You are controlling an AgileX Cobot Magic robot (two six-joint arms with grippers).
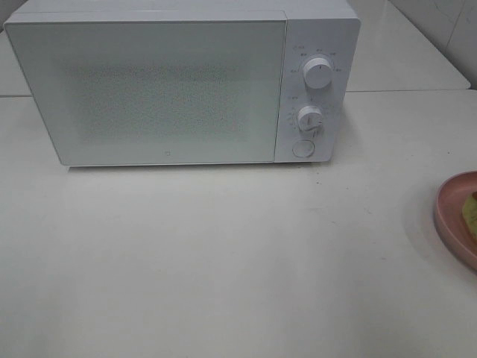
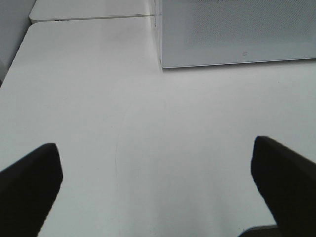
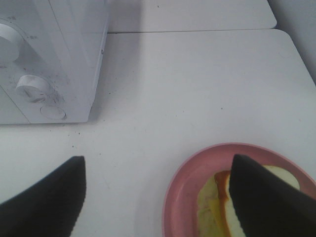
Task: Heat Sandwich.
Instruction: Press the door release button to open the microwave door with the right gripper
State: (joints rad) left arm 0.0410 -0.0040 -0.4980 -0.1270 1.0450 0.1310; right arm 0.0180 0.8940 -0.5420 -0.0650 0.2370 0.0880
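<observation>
The white microwave [image 1: 186, 86] stands at the back of the table with its door shut. The sandwich [image 3: 217, 210], white bread with yellow-green filling, lies on a round pink plate [image 3: 185, 185] at the table's right edge; in the exterior high view only a sliver of the sandwich [image 1: 472, 211] and the plate [image 1: 451, 216] show. My right gripper [image 3: 155, 195] is open above the table, one finger [image 3: 261, 197] over the sandwich. My left gripper [image 2: 158, 185] is open and empty over bare table, in front of the microwave's left corner [image 2: 163, 61]. Neither gripper shows in the exterior high view.
Two knobs [image 1: 318, 74] [image 1: 309, 119] and a round button [image 1: 303, 148] are on the microwave's right panel. A second table [image 1: 417, 52] adjoins behind. A tiled wall [image 1: 455, 22] is at the back right.
</observation>
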